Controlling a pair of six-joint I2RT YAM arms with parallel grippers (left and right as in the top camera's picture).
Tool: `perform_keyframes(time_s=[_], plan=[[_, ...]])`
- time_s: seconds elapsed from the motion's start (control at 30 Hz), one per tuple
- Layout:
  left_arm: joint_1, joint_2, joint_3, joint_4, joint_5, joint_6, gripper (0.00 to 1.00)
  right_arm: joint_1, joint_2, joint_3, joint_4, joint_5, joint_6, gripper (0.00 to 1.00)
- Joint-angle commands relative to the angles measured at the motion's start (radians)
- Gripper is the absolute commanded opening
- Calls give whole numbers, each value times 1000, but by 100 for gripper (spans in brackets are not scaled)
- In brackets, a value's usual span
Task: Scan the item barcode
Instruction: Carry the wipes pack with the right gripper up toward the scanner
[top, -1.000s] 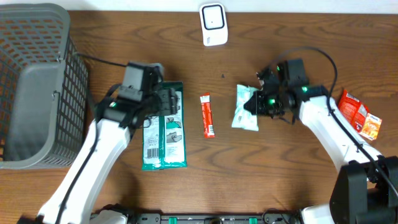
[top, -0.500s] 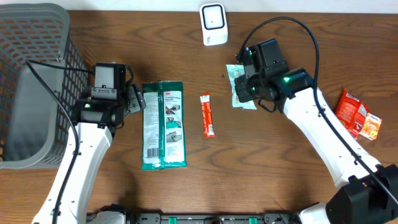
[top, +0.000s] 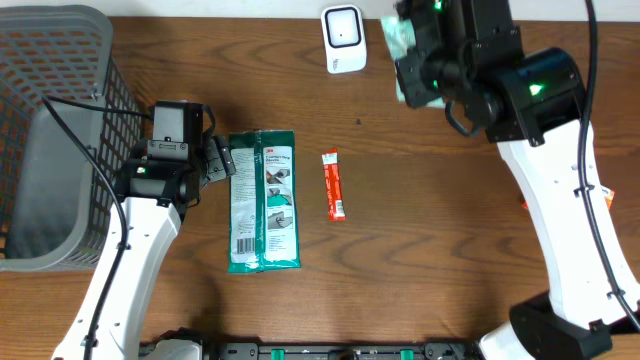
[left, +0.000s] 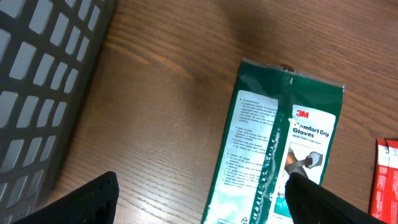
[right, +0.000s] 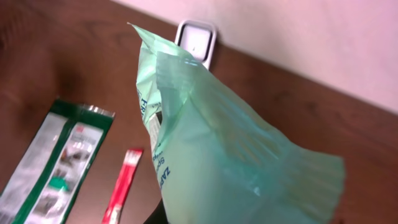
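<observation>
Left gripper (top: 216, 160) stands wide open and empty; right gripper (top: 418, 62) is closed tight on the pale green packet (right: 211, 137), lifted near the white scanner (top: 342, 38). Best to turn its printed face squarely toward the scanner window and hold steady

The pale green, crinkled plastic packet (right: 211, 143) is raised clear of the brown wooden counter (top: 420, 250). Its film is puckered, and the dark blue print along one edge is too folded to read. From overhead only part of it shows, just right of the white, rounded rectangular barcode scanner (top: 342, 38) standing at the counter's far edge. In the right wrist view the packet's sealed end overlaps the scanner's face.
</observation>
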Motion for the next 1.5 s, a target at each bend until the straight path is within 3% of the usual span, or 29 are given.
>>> perform_keyframes(time_s=[0.0, 0.23, 0.53, 0.77, 0.87, 0.97, 1.1, 1.27, 1.33, 1.47], plan=[[3, 5, 18, -1, -20, -2, 86, 24, 99, 21, 43, 116, -69, 1], [3, 5, 18, -1, -21, -2, 86, 114, 260, 21, 278, 428, -193, 1], [3, 5, 18, -1, -20, -2, 86, 200, 517, 21, 734, 750, -606, 1], [3, 5, 18, -1, -20, -2, 86, 204, 708, 21, 1104, 777, -932, 1], [3, 5, 18, -1, -20, -2, 86, 197, 801, 21, 1354, 785, -1111, 1], [3, 5, 18, -1, -21, -2, 86, 192, 858, 21, 1534, 775, -1186, 1], [3, 5, 18, -1, -20, -2, 86, 183, 909, 21, 1615, 731, -1206, 1], [3, 5, 18, -1, -21, -2, 86, 159, 953, 20, 1592, 722, -1010, 1], [3, 5, 18, -1, -20, -2, 86, 150, 954, 20, 1505, 694, -920, 1], [3, 5, 18, -1, -21, -2, 86, 143, 954, 20, 1372, 609, -870, 1]])
